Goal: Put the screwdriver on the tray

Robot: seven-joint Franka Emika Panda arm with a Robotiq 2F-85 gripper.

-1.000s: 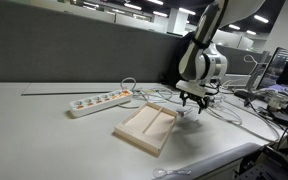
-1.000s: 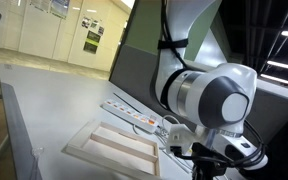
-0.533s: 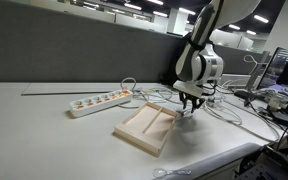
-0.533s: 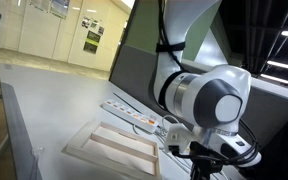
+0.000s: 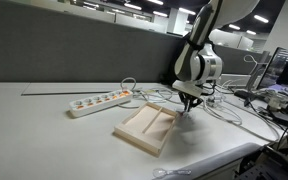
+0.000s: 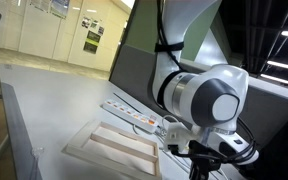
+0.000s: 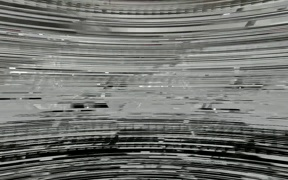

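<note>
The claw point(image 5: 189, 104) hung low just past the tray's point(image 5: 144, 128) far corner, among the loose cables point(image 5: 224, 108) that lay beside the tray on that side. Its jaws stood narrow, but whether they were closed on something could not be told: the fingers were small in one exterior view and out of frame in the other, and the wrist view was nothing but grey streaks.

The screwdriver itself could not be made out. Judging by where the claw was working, it most likely lay at the claw's tips, off the tray and next to that corner.

A screwdriver would probably be light and stiff, with a smooth round shaft that rolls and slips. The thicker handle, taken across its middle, would be the safer hold, and it should be lifted clear of the cables so that none snags.

The tray had 2 long compartments split by a centre divider, and nothing showed in either. A white power strip point(image 5: 97, 101) lay on the table point(image 5: 44, 130) beyond the tray's other far corner, apart from it.
</note>
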